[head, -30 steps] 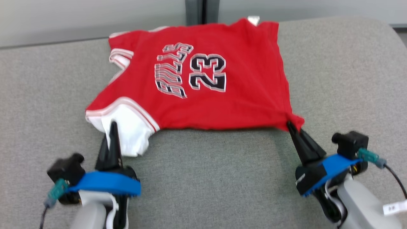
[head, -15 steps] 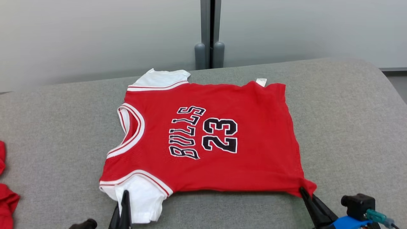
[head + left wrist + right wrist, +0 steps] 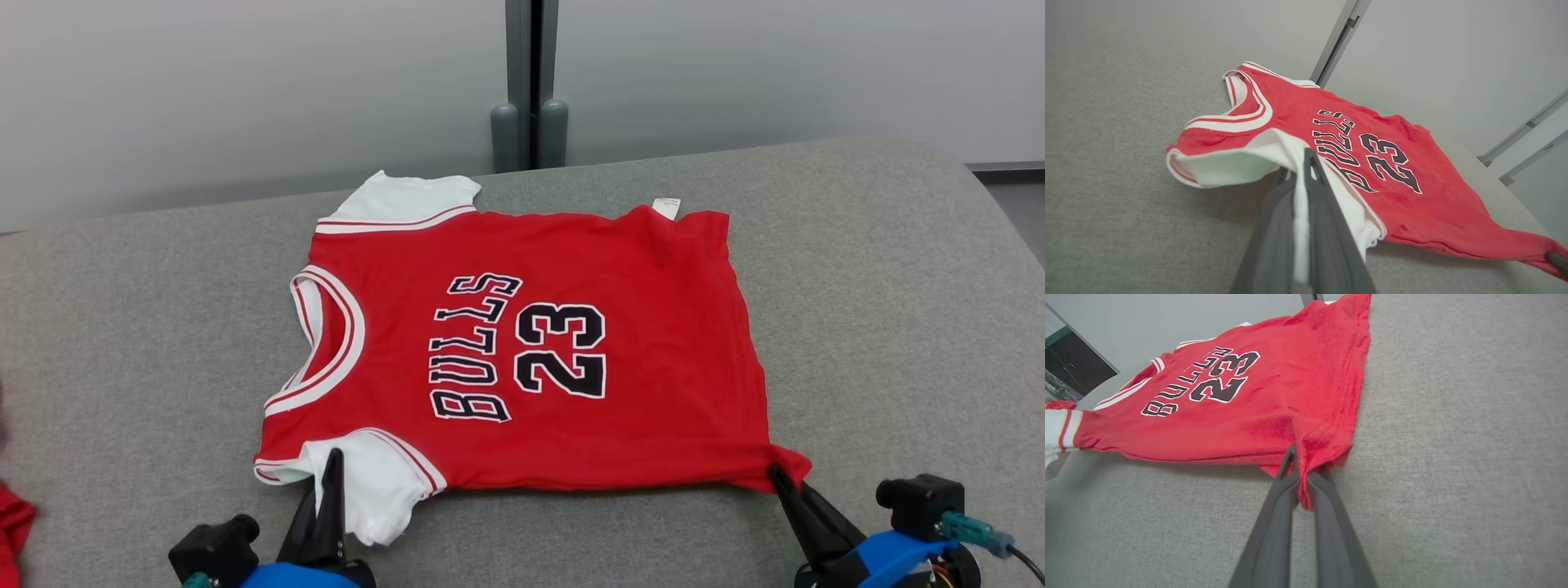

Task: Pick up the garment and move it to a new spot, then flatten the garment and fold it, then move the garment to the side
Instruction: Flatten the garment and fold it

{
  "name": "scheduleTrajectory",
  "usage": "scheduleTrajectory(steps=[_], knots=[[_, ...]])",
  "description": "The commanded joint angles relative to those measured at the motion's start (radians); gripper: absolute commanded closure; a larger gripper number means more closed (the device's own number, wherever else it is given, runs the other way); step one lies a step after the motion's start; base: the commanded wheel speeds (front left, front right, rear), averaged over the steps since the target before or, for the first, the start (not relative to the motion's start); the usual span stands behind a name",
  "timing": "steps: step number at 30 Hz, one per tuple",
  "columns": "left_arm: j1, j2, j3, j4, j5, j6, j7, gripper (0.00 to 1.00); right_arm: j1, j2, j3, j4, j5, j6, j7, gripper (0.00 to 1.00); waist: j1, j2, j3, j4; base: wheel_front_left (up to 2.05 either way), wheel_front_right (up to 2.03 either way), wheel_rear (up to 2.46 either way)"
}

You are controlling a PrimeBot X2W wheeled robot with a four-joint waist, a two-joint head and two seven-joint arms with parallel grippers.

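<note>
The red jersey [image 3: 653, 367] lettered "BULLS 23" lies on the grey bench [image 3: 882, 327], left pincer [image 3: 332, 456] clamped on its white sleeve [image 3: 380, 490], right pincer [image 3: 774, 472] clamped on its hem corner [image 3: 792, 465].

The red garment [image 3: 653, 327] carries two readable marks on its chest. The word "BULLS" [image 3: 473, 347] runs in black capitals with thin white outlines, just past the white-trimmed neckline [image 3: 339, 343]. The number "23" [image 3: 562, 349] stands in larger black digits with the same white outline, right beside the word on the side away from the neckline. In the head view both lie sideways, with the tops of the characters turned toward the neckline. A small white tag [image 3: 667, 207] sticks out at the hem, well apart from the neckline, and its print is too small to read.
</note>
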Motion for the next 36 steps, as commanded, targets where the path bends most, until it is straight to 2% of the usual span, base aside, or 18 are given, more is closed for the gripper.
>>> scheduleTrajectory(steps=[1, 16, 27, 28, 29, 30, 31, 36], knots=[[-0.036, 0.013, 0.0, 0.007, 0.01, -0.005, 0.006, 1.0, -0.029, 0.006, -0.004, -0.007, 0.001, 0.0, 0.009, 1.0, 0.0, 0.0, 0.007, -0.004, 0.0, 0.0, 0.0], [-0.288, 0.076, -0.016, 0.125, 0.045, -0.044, 0.069, 1.0, -0.226, 0.001, 0.055, 0.025, 0.019, 0.0, 0.082, 1.0, 0.0, 0.0, 0.1, -0.03, 0.0, 0.0, 0.0], [-0.508, 0.084, -0.038, 0.295, 0.069, -0.069, 0.072, 1.0, -0.428, 0.009, 0.11, 0.148, 0.014, 0.0, 0.025, 1.0, 0.0, 0.0, 0.195, -0.033, 0.0, 0.0, 0.0], [-0.521, 0.082, -0.04, 0.313, 0.069, -0.071, 0.07, 1.0, -0.438, 0.014, 0.119, 0.163, 0.016, 0.0, 0.016, 0.61, 0.0, 0.0, 0.198, -0.034, 0.0, 0.0, 0.0], [-0.534, 0.081, -0.041, 0.331, 0.069, -0.071, 0.062, 0.81, -0.448, 0.017, 0.126, 0.178, 0.02, 0.0, 0.009, 0.0, 0.0, 0.0, 0.199, -0.034, 0.0, 0.0, 0.0], [-0.545, 0.08, -0.039, 0.347, 0.069, -0.071, 0.052, 0.51, -0.458, 0.018, 0.131, 0.192, 0.023, 0.0, 0.0, 0.0, 0.0, 0.0, 0.2, -0.035, 0.0, 0.0, 0.0], [-0.553, 0.079, -0.039, 0.363, 0.069, -0.073, 0.042, 0.0, -0.466, 0.019, 0.133, 0.201, 0.027, 0.0, -0.017, 0.0, 0.0, 0.0, 0.199, -0.034, 0.0, 0.0, 0.0], [-0.55, 0.06, -0.027, 0.41, 0.058, -0.078, -0.016, 0.0, -0.45, 0.006, 0.138, 0.249, 0.023, 0.0, -0.088, 0.0, 0.0, 0.0, 0.176, -0.025, 0.0, 0.0, 0.0]])
